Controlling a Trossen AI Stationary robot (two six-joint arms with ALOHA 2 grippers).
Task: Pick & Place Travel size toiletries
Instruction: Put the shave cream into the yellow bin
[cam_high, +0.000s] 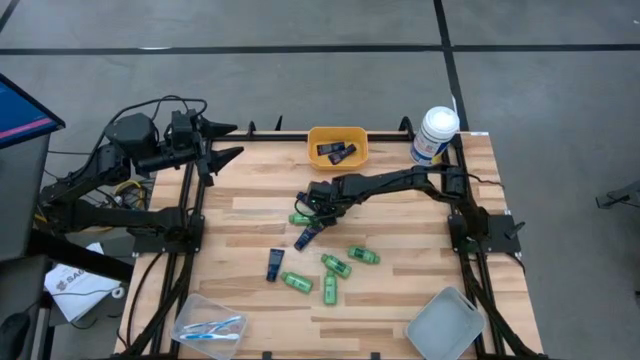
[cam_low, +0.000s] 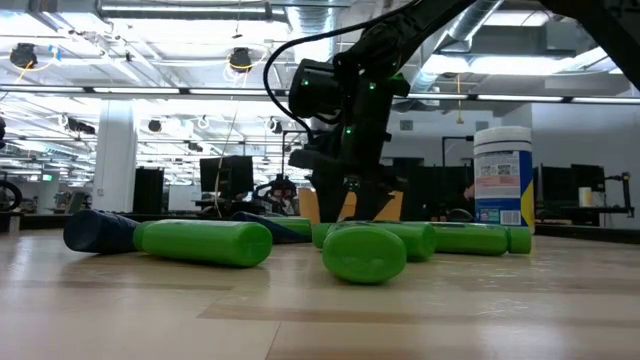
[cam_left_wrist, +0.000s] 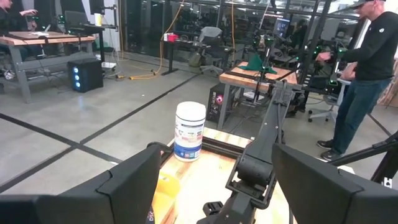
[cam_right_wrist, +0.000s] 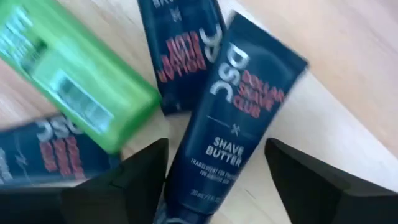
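The right gripper (cam_high: 318, 203) reaches over the middle of the light wooden slatted table (cam_high: 400, 290), low above a cluster of toiletries, its two dark fingers (cam_right_wrist: 134, 180) spread wide on either side of a dark navy flat tube printed "Shave Butter" (cam_right_wrist: 227, 118) without closing on it; nothing is held. Just beside that tube lie a second navy tube (cam_right_wrist: 180, 50), a third navy tube (cam_right_wrist: 50, 152) and a bright green plastic bottle (cam_right_wrist: 74, 78), whose end overlaps the third tube. Further down the table are another navy tube (cam_high: 274, 264) and four more small green bottles (cam_high: 338, 270) scattered near one another. The yellow plastic bin (cam_high: 337, 146) at the far edge holds two navy tubes (cam_high: 336, 153). A clear plastic tray (cam_high: 208, 325) at the near left corner holds slim white and light-blue toothbrushes (cam_high: 215, 327), and a pale grey empty-looking tray (cam_high: 445, 325) sits at the near right corner. A large white canister with a blue label (cam_high: 434, 134) stands upright at the far right corner. The left gripper (cam_high: 228, 140) waits off the table's far left corner with its fingers wide apart and empty.
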